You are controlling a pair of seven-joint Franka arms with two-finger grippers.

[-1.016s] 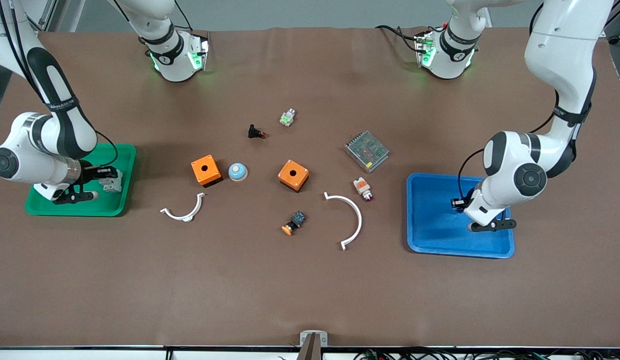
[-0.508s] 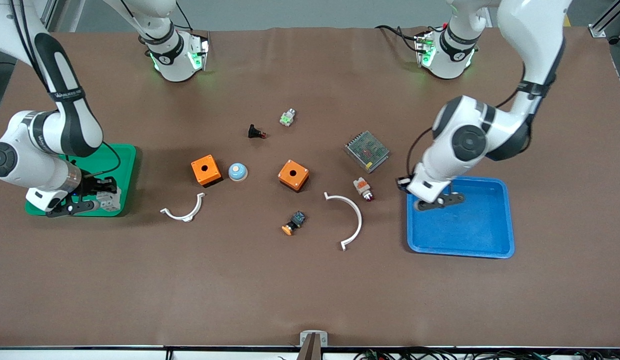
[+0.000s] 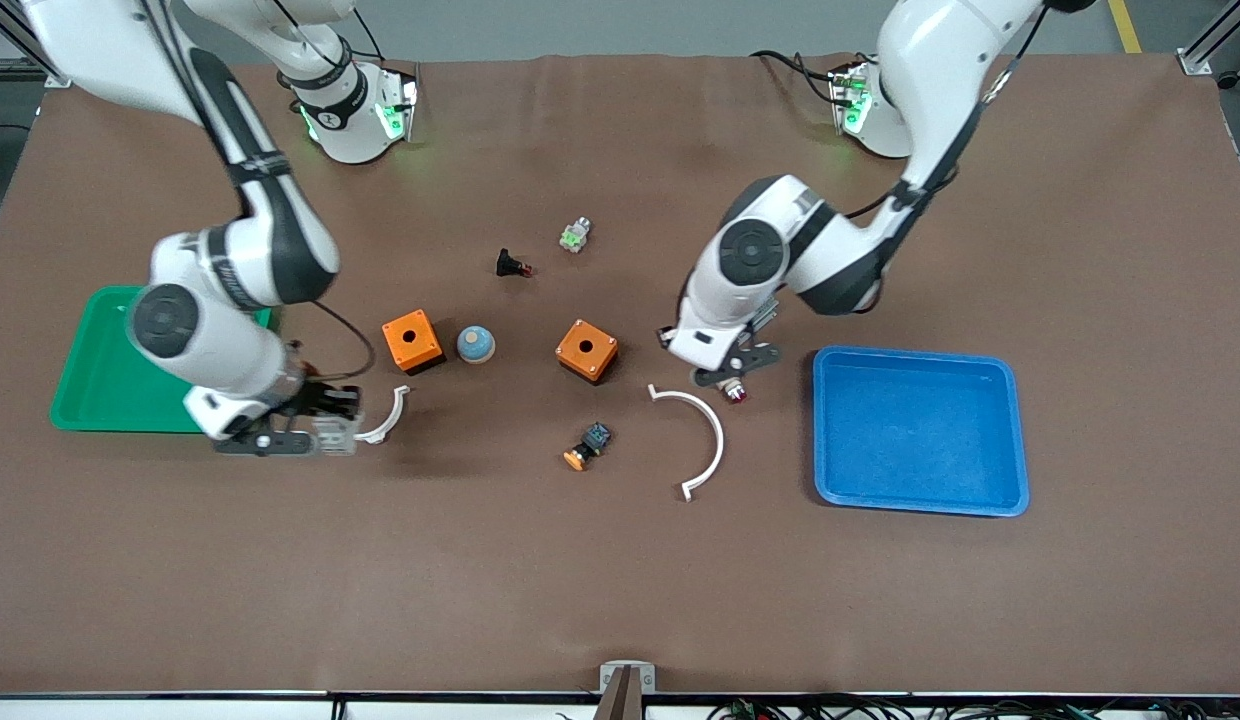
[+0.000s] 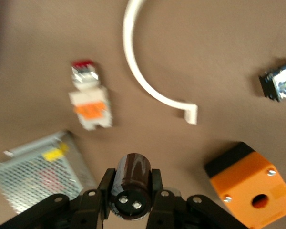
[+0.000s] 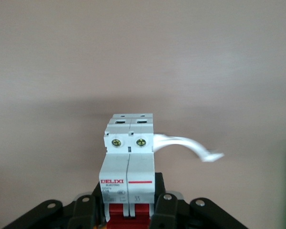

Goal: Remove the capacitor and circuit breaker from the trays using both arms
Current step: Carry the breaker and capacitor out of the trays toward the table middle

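Note:
My left gripper (image 3: 725, 368) is shut on the capacitor (image 4: 131, 183), a stubby black cylinder with two pale terminals on its end. It holds it in the air over the white-orange indicator (image 4: 89, 102), between an orange box (image 3: 586, 350) and the blue tray (image 3: 920, 490). The capacitor is hidden in the front view. My right gripper (image 3: 325, 428) is shut on the breaker (image 5: 129, 157), a white-grey block with a red switch end. It holds it high over the table beside the small white arc (image 3: 385, 425), just off the green tray (image 3: 100, 400).
A second orange box (image 3: 412, 340) and a blue dome (image 3: 475, 343) stand mid-table. A large white arc (image 3: 715, 430), a black-blue switch (image 3: 590, 445), a black button (image 3: 510, 264) and a green-white part (image 3: 574, 236) lie around. A metal mesh box (image 4: 33, 171) lies under my left arm.
My left gripper has left the blue tray and swung toward the table's middle with the capacitor. My right gripper has left the green tray with the breaker and moved toward the small white arc.

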